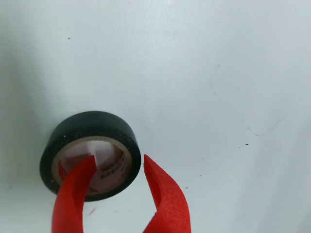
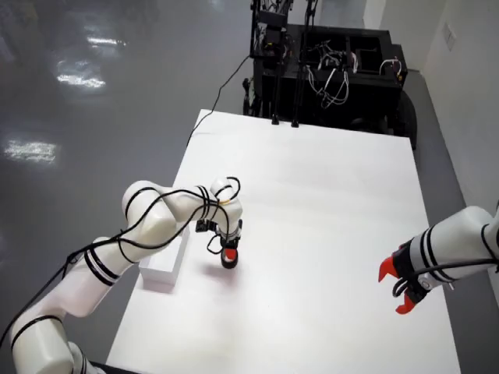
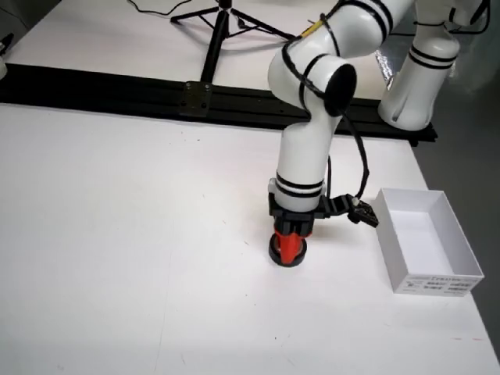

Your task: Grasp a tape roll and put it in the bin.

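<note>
One black tape roll [image 1: 90, 154] lies flat on the white counter [image 3: 117, 234], a short way from the open side of the single white bin [image 3: 426, 238] in the fixed side view. The working arm's gripper [image 1: 118, 162] stands upright over the roll. In the gripper's own view its two red fingers [image 1: 167, 196] are spread: one tip sits inside the cardboard core, the other just outside the black wall, so the wall lies between them. They straddle it but do not appear to pinch it yet; whether either pad touches the tape cannot be told.

The step in hand looks like the grasp. To do it well, the fingers should be low enough to catch the full height of the wall and should squeeze squarely across it, so the roll does not tip or skid on the smooth counter. A straight lift should follow before any travel toward the bin.

Counted: one tape roll, one bin, one working arm, and a second arm [image 2: 437, 257] with red fingers well away from the roll at the counter's far edge.
</note>
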`<action>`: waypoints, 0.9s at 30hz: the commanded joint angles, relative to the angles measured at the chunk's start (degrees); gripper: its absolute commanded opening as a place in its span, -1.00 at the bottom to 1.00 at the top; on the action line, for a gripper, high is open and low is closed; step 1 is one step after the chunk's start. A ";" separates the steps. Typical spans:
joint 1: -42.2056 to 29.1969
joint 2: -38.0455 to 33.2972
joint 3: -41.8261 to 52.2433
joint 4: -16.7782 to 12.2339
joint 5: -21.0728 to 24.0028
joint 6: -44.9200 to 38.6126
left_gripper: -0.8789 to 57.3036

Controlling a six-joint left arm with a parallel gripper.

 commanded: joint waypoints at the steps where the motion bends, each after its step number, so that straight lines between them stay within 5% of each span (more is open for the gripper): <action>1: 0.07 2.14 -1.17 -0.31 -0.77 -0.27 -0.40; 5: 0.25 2.14 -1.17 -0.39 -0.24 -0.27 -0.99; 27: -0.37 -0.50 -6.00 -1.18 12.32 3.33 -0.99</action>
